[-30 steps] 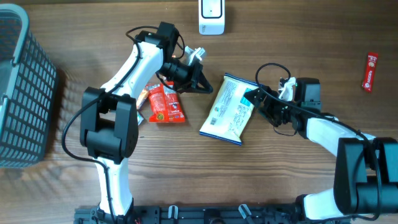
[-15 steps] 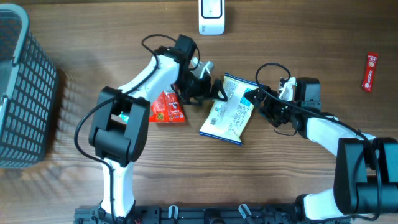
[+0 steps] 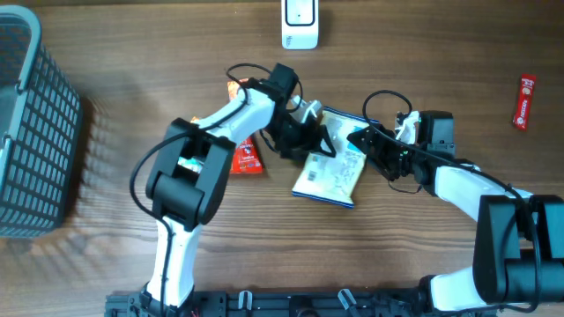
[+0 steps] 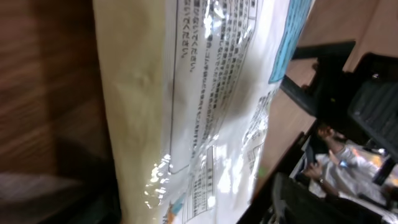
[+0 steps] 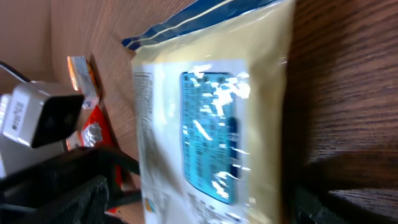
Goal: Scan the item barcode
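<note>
Overhead, mid-table on the wooden table [image 3: 352, 260]: cream snack bag [image 3: 333, 169], blue and black print facing up, lying slanted between the two arms. Set against its upper left edge, the left gripper [image 3: 319, 143], bag filling the left wrist view; the jaws stand well open but are closing, nothing gripped yet. At the upper right corner, the right gripper [image 3: 361, 141], spread wide, astride the bag's end, fingers [image 5: 87, 193] on either side, bare wood showing beside one; nothing clamped. Just left of the bag, partly under the left arm, a red snack packet [image 3: 247, 158]. Well apart: white scanner unit [image 3: 300, 24] at the far edge, grey basket [image 3: 26, 132] far left, small red bar [image 3: 524, 99] far right.
</note>
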Controlling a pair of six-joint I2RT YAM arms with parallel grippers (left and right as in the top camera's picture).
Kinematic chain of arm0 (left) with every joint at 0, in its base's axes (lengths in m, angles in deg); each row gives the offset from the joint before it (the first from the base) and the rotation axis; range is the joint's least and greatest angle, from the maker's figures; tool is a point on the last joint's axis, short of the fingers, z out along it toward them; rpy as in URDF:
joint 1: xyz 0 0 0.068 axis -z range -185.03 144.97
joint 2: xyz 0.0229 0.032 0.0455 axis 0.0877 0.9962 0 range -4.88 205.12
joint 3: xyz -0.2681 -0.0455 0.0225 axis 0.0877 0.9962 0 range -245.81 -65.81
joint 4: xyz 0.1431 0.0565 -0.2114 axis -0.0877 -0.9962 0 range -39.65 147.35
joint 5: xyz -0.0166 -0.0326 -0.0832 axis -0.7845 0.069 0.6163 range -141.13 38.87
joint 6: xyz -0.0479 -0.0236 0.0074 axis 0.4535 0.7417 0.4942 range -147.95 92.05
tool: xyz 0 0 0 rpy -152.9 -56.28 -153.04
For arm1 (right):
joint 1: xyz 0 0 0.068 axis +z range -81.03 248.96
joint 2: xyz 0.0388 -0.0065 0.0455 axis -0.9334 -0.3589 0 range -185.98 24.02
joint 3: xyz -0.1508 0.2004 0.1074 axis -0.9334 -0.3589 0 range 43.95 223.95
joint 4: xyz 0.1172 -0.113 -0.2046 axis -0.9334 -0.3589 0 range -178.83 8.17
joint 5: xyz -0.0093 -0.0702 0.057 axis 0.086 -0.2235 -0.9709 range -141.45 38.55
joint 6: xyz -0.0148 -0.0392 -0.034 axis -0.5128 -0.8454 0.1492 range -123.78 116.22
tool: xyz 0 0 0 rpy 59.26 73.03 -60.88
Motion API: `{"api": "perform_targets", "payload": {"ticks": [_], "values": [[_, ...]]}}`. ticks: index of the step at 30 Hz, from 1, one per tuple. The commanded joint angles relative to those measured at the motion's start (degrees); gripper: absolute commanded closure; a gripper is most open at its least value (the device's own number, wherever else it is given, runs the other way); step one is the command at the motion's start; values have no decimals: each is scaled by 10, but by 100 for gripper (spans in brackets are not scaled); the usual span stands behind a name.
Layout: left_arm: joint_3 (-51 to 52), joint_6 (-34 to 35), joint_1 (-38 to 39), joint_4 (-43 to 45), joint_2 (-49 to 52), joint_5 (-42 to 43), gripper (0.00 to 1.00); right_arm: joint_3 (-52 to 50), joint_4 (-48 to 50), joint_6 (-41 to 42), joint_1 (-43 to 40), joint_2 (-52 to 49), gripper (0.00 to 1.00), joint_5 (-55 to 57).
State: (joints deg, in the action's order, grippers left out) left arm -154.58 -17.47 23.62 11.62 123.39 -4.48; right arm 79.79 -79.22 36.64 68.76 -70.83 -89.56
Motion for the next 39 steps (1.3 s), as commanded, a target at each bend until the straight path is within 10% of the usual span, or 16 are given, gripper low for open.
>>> {"api": "perform_targets", "payload": {"ticks": [1, 7, 14, 21, 30, 39], "values": [[7, -3, 18, 3, 29, -11, 37, -18, -21, 0, 0, -14, 9, 46], [7, 22, 19, 12, 29, -7, 57, -18, -22, 1, 4, -14, 9, 29], [7, 22, 28, 33, 29, 28, 40, -18, -14, 2, 30, -14, 9, 29], [7, 36, 42, 39, 29, 28, 94, -18, -13, 2, 30, -14, 17, 29], [7, 66, 42, 50, 29, 33, 96, -18, -14, 2, 30, -14, 50, 29], [6, 69, 20, 48, 29, 114, 96, -18, -14, -15, 30, -14, 61, -7]]}}
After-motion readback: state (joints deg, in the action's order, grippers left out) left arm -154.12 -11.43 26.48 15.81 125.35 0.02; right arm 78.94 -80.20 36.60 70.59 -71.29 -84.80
